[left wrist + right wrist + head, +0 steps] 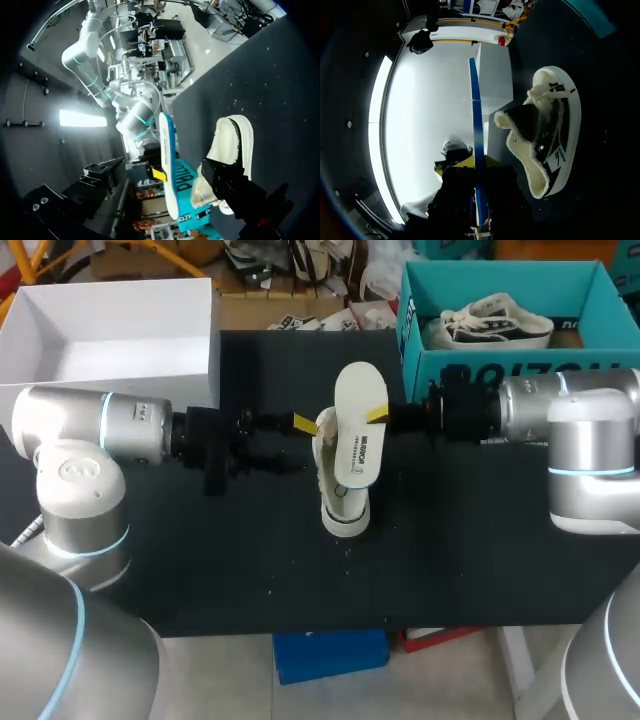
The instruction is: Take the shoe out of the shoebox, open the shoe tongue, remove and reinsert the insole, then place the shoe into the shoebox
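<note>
A cream fleece-lined shoe [342, 502] rests on the black table's middle, heel toward the front edge. My right gripper [380, 415] comes in from the right, shut on the white, blue-backed insole [360, 430], and holds it over the shoe's opening. In the right wrist view the insole [475, 110] stands edge-on between the yellow tips of that gripper [479, 162], with the shoe [555, 145] beside it. My left gripper [300, 425] is wide open at the shoe's collar. In the left wrist view one black finger [227, 182] shows in front of the shoe's fleece [227, 145], beside the insole [167, 165].
A teal shoebox [470, 368] stands at the back right with a second shoe [495, 320] inside. A white open box [150, 370] stands at the back left. Bare black table [250, 570] lies in front of the shoe.
</note>
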`<state>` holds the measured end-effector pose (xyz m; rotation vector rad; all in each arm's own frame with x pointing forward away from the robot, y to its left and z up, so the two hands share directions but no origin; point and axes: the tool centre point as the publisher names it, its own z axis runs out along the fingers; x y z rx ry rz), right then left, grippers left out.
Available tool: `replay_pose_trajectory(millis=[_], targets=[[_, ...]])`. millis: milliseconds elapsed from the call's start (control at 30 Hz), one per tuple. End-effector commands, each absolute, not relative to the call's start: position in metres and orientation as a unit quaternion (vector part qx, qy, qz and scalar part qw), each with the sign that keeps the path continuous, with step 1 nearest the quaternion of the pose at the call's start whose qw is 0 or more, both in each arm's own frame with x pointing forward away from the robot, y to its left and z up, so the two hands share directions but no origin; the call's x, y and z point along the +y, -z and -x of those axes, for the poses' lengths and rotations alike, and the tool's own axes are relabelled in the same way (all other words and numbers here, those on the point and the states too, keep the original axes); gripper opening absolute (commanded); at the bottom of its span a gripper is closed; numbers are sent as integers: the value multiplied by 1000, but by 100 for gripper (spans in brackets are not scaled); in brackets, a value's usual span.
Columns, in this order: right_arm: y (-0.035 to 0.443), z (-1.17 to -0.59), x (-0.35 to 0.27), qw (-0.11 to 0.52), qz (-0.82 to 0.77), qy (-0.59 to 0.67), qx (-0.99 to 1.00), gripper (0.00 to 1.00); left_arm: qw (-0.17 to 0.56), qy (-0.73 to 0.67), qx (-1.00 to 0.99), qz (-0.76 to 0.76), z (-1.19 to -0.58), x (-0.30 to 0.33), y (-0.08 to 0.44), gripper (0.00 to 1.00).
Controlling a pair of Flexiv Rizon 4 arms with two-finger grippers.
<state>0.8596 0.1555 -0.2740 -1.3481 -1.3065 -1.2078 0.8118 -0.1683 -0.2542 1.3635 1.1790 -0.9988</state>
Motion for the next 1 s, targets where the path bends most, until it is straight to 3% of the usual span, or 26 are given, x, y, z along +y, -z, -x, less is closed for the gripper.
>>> replay_pose_trajectory(millis=[33, 300, 333, 400, 433, 567, 667, 1000], targets=[[274, -859, 157, 438, 544, 486, -526, 0, 534, 394, 509, -548, -814, -177, 259, 100], [274, -859, 157, 438, 544, 486, -526, 0, 551, 394, 517, -524, -830, -185, 256, 100], [274, -859, 157, 438, 544, 486, -526, 0, 552, 398, 516, -520, -832, -186, 256, 97], [274, -859, 157, 438, 544, 486, -526, 0, 551, 401, 516, -519, -836, -189, 257, 73], [274, -859, 157, 438, 544, 486, -526, 0, 552, 406, 515, -515, -837, -191, 258, 69], [274, -859, 157, 438, 544, 486, -526, 0, 551, 415, 514, -510, -842, -197, 261, 63], [274, -859, 157, 438, 544, 486, -526, 0, 551, 420, 514, -506, -846, -201, 263, 66], [274, -859, 157, 438, 544, 486, -526, 0, 551, 429, 513, -499, -859, -218, 267, 47]])
